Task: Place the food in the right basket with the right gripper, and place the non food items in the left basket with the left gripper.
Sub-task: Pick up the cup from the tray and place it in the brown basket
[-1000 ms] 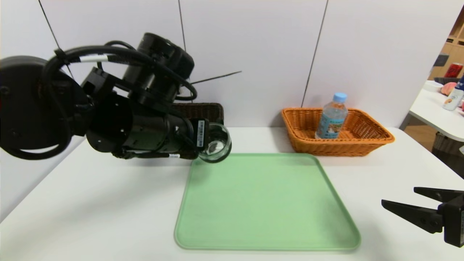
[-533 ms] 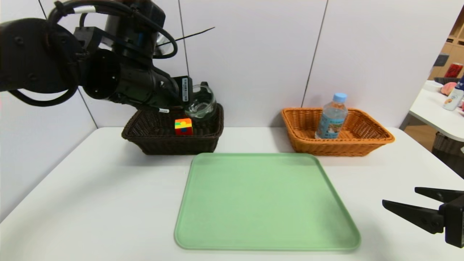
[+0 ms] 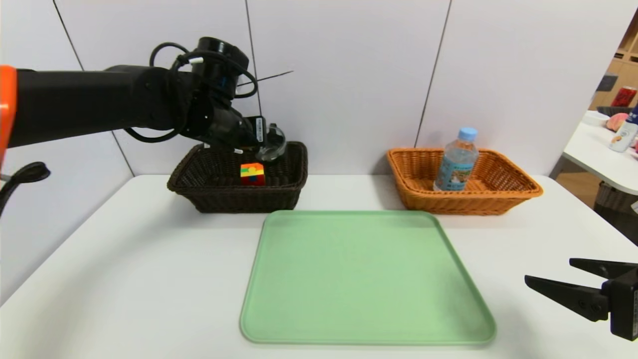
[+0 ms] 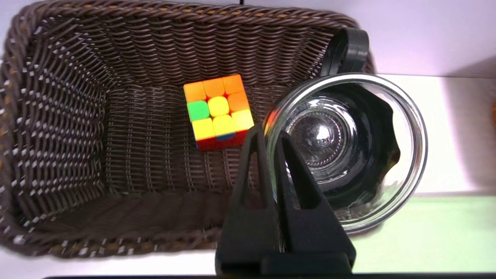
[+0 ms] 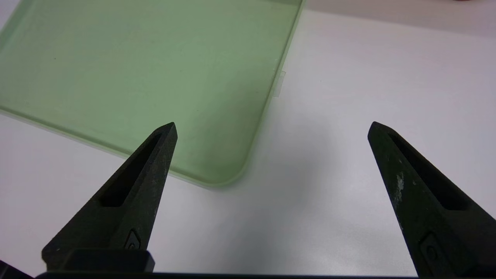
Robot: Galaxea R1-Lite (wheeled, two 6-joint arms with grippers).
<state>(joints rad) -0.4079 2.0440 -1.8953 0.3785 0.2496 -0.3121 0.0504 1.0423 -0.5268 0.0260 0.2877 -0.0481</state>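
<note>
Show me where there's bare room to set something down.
Bare: the whole green tray; the white table left of it; the strip between the dark basket and orange basket.
Crowded: the dark basket, where the left end effector holds a glass cup beside the cube.

Work surface: smooth white flat-topped table (image 3: pixel 149 279). Directly on it lay a shallow light-green rectangular tray with rounded corners (image 3: pixel 369 279), nearest the front. Behind the tray stood two baskets, apart: a dark-brown woven rectangular basket (image 3: pixel 244 199) at left, an orange-brown woven rectangular basket (image 3: pixel 463 203) at right.
</note>
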